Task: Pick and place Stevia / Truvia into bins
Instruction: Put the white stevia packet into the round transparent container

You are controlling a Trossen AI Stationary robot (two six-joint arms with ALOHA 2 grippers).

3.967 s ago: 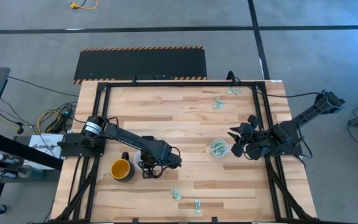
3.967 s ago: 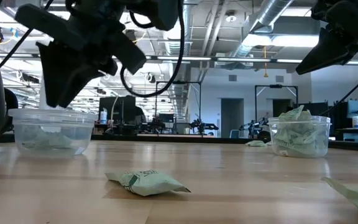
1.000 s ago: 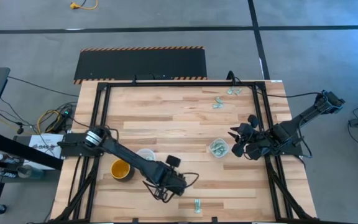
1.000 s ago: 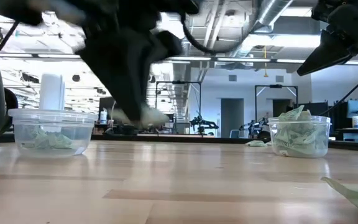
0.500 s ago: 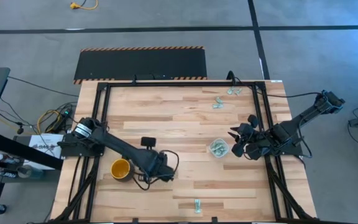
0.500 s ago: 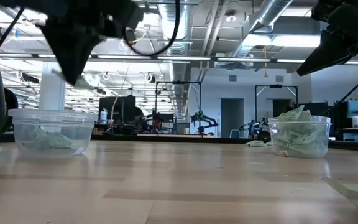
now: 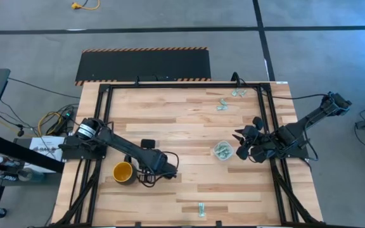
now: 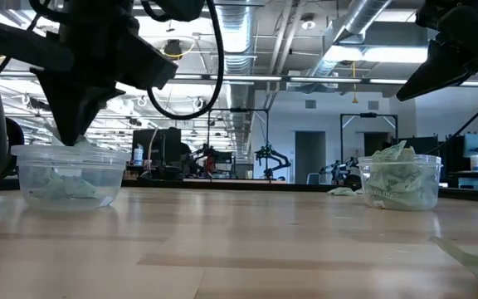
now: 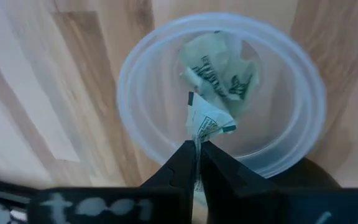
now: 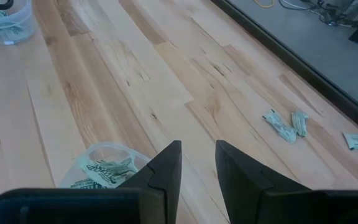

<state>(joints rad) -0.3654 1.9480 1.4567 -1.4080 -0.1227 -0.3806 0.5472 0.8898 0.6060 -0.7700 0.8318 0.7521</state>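
The left end effector (image 9: 197,149) is held right over a clear cup (image 9: 219,93) on the wooden counter (image 7: 189,126). A green and white sachet (image 9: 207,121) is pinched between its dark fingers, which are closed tight on the paper. The sachet hangs down over the open cup. A crumpled sachet (image 9: 219,68) is already lying in the bottom of that cup. In the high view, this cup is hidden under the left arm, just beside a yellow mug (image 7: 123,171).

In the low view, the same cup (image 8: 69,174) is seen on one side, with the left end effector (image 8: 77,137) just above its rim.

The right end effector (image 10: 197,163) is held in the air near the second clear cup (image 7: 223,151), at the right side of the counter. Its fingers are a little way apart and nothing is held between them. This cup is filled with many sachets, and they are piled up past the rim in the low view (image 8: 401,184).

More sachets are left loose on the counter. Two are seen near the far edge (image 7: 222,104), two at the far right corner (image 7: 237,93), and one near the front edge (image 7: 201,208).
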